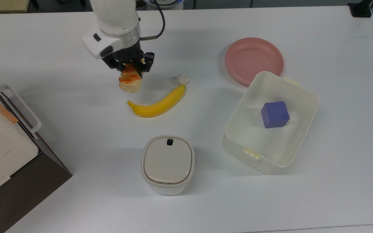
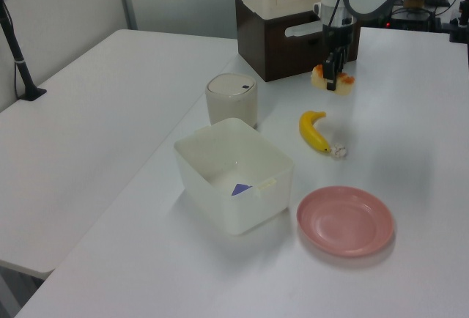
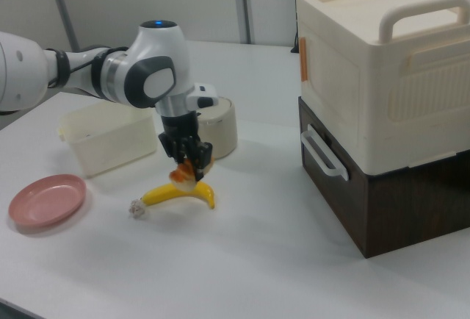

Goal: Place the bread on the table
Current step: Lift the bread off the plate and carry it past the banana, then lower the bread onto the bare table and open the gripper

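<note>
My gripper (image 1: 130, 68) is shut on the bread (image 1: 130, 83), a small cream bun with an orange-brown glazed top. The bun hangs from the fingers well above the white table (image 1: 60, 106), left of the yellow banana (image 1: 157, 103) in the top view. In the left view the gripper (image 2: 333, 78) holds the bread (image 2: 322, 79) beyond the banana (image 2: 314, 131), in front of the brown and cream box. In the right view the gripper (image 3: 188, 159) and bread (image 3: 184, 174) sit right above the banana (image 3: 179, 195).
A pink plate (image 1: 254, 60) lies at the top view's upper right, with an open white bin (image 1: 298, 97) holding a blue cube (image 1: 274, 114) below it. A lidded cream container (image 1: 167, 163) stands in front. A small crumpled white scrap (image 1: 182, 78) lies by the banana's tip. A large box (image 1: 2, 145) fills the left edge.
</note>
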